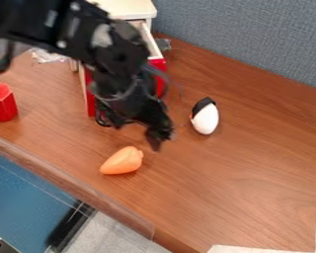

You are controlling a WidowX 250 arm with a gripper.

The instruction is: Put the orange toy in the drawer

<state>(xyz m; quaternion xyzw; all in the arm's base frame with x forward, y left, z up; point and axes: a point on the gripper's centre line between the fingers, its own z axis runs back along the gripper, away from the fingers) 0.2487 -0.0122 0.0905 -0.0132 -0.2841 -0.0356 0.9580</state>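
Note:
The black gripper [157,129] hangs over the middle of the table, between the drawer and the orange toy. On the wood below and to the left of it lies the orange toy [123,161], a carrot-like shape with its narrow end pointing left, apart from the gripper. Behind the arm stands the drawer [159,65], pulled out, with a red front and pale side walls. The arm covers much of the drawer's front and inside.
A white egg-shaped object with a black top [205,118] lies right of the gripper. At the left stands a red block [1,103]. The table's front edge [68,185] runs diagonally below the toy, and a grey partition [246,39] borders the back.

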